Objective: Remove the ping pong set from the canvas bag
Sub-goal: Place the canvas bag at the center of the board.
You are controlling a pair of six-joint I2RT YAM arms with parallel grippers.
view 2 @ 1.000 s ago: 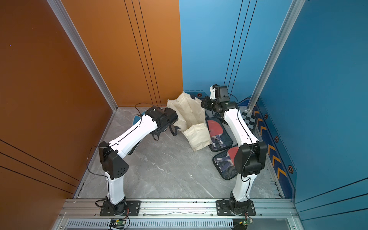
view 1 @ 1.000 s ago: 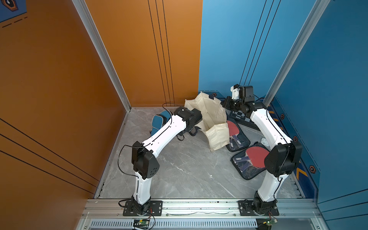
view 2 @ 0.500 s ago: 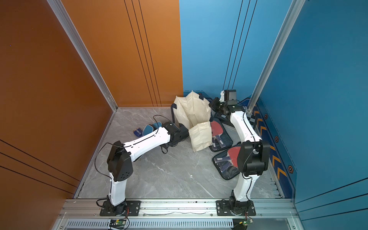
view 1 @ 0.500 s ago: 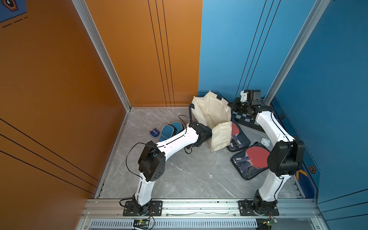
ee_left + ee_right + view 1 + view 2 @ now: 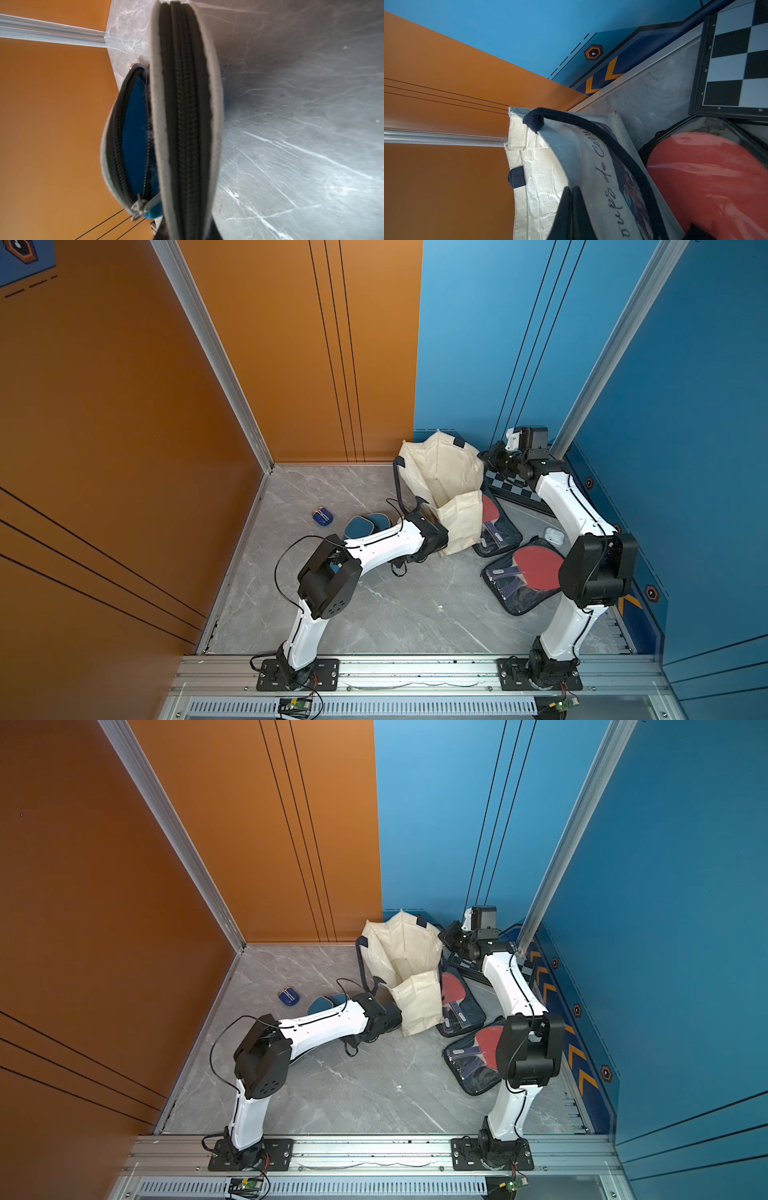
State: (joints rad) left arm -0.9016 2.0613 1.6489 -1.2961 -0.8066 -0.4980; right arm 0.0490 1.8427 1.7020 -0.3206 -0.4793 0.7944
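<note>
Left gripper (image 5: 187, 234) nearly shut on the blue case (image 5: 365, 525), down by the floor (image 5: 374, 614) outside the canvas bag (image 5: 440, 481) whose rim the right gripper (image 5: 572, 207) pinches shut — best lay the case flat, clear of the bag, before letting go.

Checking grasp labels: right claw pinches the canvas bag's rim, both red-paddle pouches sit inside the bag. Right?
Wrong on the pouches. The right claw does pinch the rim of the canvas bag, but the near pouch and the far pouch lie outside the bag, on the floor beside it. Both top views show it.
</note>
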